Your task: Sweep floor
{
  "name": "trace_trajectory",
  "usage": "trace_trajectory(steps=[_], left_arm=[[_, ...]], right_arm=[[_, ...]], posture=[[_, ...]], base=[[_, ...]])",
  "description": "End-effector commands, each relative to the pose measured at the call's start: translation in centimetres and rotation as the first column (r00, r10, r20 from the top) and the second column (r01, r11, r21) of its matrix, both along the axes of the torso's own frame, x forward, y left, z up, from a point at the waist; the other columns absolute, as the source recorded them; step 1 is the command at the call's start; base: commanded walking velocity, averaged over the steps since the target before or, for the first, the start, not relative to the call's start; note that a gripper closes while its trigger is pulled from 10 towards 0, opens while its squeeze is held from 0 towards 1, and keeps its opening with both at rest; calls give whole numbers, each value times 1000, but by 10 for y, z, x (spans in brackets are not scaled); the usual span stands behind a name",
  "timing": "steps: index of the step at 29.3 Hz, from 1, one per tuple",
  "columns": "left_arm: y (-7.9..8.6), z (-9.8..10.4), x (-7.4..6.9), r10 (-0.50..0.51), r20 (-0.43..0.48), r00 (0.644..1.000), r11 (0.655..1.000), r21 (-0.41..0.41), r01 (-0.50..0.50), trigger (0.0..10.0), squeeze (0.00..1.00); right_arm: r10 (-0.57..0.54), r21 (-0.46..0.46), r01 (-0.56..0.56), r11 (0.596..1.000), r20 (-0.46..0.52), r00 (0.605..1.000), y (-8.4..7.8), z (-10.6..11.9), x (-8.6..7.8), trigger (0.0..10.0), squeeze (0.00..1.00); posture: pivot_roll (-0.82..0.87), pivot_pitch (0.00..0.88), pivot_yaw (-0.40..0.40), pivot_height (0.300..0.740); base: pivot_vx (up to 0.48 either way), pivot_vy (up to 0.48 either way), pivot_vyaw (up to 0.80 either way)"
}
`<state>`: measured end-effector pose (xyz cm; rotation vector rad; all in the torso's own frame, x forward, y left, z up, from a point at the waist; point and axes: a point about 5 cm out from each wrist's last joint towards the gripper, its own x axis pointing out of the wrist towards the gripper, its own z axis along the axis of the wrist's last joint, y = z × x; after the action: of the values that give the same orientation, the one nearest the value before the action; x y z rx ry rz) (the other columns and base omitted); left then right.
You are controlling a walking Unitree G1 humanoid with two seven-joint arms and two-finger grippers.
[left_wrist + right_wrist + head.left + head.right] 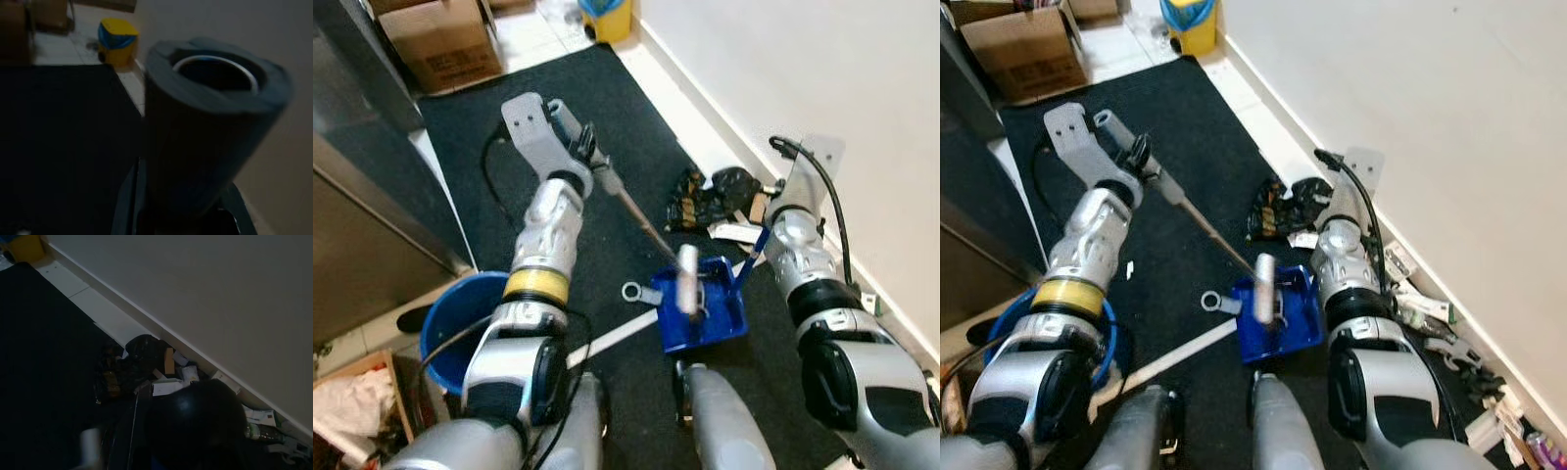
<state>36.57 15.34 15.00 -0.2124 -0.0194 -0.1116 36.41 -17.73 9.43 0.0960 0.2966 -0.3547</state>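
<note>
- the left gripper (590, 157) is in the upper middle of the left eye view. its fingers are closed around the broom stick (636, 215).
- the broom stick is long, thin and stiff. it slants down to the middle of the frame, where its pale end sits over the blue dustpan (705, 313).
- the stick looks light but smooth, so i think it could slip. holding it near the top, as now, looks good for pushing.
- the right gripper (762, 243) is at the middle right, by the dustpan's blue handle. i cannot tell if it is open or closed.
- the dustpan looks like hard, light plastic. its handle is the place to hold it.
- the trash pile (715, 196) lies on the black mat (636, 127) by the white wall (783, 69), just above the dustpan. it looks soft and light.
</note>
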Motion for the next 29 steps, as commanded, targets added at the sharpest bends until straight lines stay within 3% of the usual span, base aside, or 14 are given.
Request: trace_trajectory(steps=[1,3,4,5,6,8,14,21,26,29], left_arm=[[14,8,-4,2,13,1000,998,59,-3,10000,0],[33,5,-8,30,-18,999,997,77,-29,10000,0],[33,5,-8,30,-18,999,997,77,-29,10000,0],[50,5,-9,69,-39,997,994,86,-66,10000,0],[50,5,-9,69,-39,997,994,86,-66,10000,0],[66,3,-7,100,-80,992,992,83,-93,10000,0],[78,-29,-7,138,-206,969,987,113,-117,10000,0],[64,-34,2,116,-222,968,991,93,-98,10000,0],[44,-26,11,60,-186,981,998,11,-59,10000,0],[18,-23,18,-29,-167,985,996,-86,15,10000,0]], right_arm=[[21,32,-21,999,0,1000,7,-2,0,10000,0],[23,33,-23,999,-2,1000,7,-2,0,10000,0],[23,33,-23,999,-2,1000,7,-2,0,10000,0],[26,34,-26,999,-4,1000,8,-3,0,10000,0],[26,34,-26,999,-4,1000,8,-3,0,10000,0],[30,34,-30,999,-5,1000,9,-3,0,10000,0],[31,34,-31,999,1,1000,12,-1,1,10000,0],[27,24,-27,999,11,1000,10,2,0,10000,0],[12,15,-12,1000,13,1000,4,3,-1,10000,0],[4,13,-4,1000,15,1000,3,3,-3,10000,0]], posture=[[54,125,-14,740],[54,125,-14,740],[54,125,-14,740],[54,125,-14,740],[54,125,-14,740],[63,129,-19,740],[37,138,-14,740],[-27,179,-10,740],[-50,188,0,740],[-63,188,7,740]], base=[[0,0,0],[0,0,0],[0,0,0],[0,0,0],[0,0,0],[0,0,0],[0,0,0],[0,0,0],[0,0,0],[0,0,0]])
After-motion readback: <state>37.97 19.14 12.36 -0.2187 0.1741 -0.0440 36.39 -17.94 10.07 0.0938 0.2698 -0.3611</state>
